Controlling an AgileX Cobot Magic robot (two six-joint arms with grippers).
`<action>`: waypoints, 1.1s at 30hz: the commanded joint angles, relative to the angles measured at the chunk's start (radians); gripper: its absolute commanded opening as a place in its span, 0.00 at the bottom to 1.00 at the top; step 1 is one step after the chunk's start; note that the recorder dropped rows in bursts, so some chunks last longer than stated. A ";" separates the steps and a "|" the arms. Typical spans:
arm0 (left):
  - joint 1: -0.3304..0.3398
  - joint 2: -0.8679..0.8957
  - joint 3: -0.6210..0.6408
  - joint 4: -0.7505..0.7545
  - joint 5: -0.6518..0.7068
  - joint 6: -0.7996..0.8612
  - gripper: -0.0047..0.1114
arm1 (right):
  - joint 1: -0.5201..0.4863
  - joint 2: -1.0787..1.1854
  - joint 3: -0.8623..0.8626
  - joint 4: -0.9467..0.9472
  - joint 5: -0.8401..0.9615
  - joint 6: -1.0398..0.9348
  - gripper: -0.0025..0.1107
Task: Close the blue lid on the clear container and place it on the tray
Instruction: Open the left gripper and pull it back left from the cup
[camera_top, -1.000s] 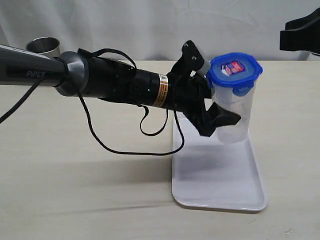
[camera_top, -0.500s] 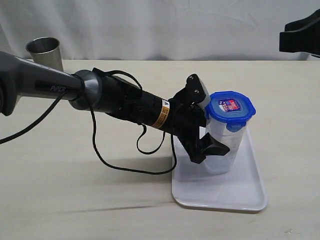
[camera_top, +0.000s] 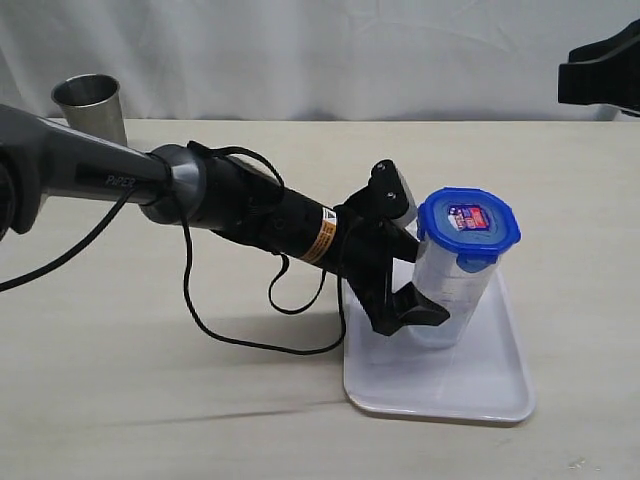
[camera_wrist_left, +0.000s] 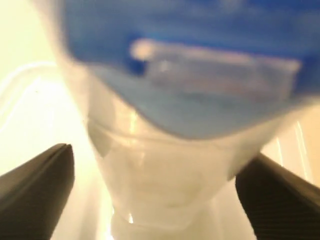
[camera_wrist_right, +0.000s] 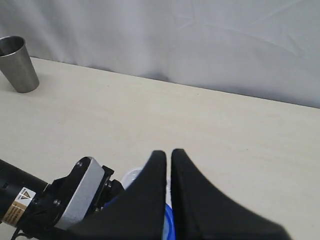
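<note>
The clear container (camera_top: 452, 295) stands upright on the white tray (camera_top: 470, 392), with the blue lid (camera_top: 468, 226) snapped on top. My left gripper (camera_top: 438, 292) straddles its lower half and is open. In the left wrist view a gap shows between one finger (camera_wrist_left: 35, 190) and the container (camera_wrist_left: 170, 180), while the other finger (camera_wrist_left: 280, 200) sits right at its wall. The lid (camera_wrist_left: 190, 75) fills that view's upper part, blurred. My right gripper (camera_wrist_right: 169, 155) is shut and empty, raised above the scene at the far right, with a sliver of the lid (camera_wrist_right: 167, 222) showing past its fingers.
A steel cup (camera_top: 90, 105) stands at the table's back left corner, also in the right wrist view (camera_wrist_right: 19, 64). The left arm's black cable (camera_top: 240, 330) loops down onto the table beside the tray. The right arm (camera_top: 600, 70) hangs at the upper right.
The left arm has brought the lidded container down from mid-air until it rests on the tray. Its jaws have spread a little wider. The right arm has not moved.
</note>
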 joint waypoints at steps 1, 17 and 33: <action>0.001 0.000 0.001 0.011 0.008 0.014 0.80 | -0.005 -0.005 0.005 0.005 0.009 0.001 0.06; 0.001 -0.091 0.001 0.128 0.040 -0.018 0.80 | -0.005 -0.005 0.005 0.005 0.013 -0.003 0.06; 0.235 -0.098 0.001 0.128 -0.328 -0.180 0.79 | -0.005 -0.005 0.005 0.005 0.017 -0.005 0.06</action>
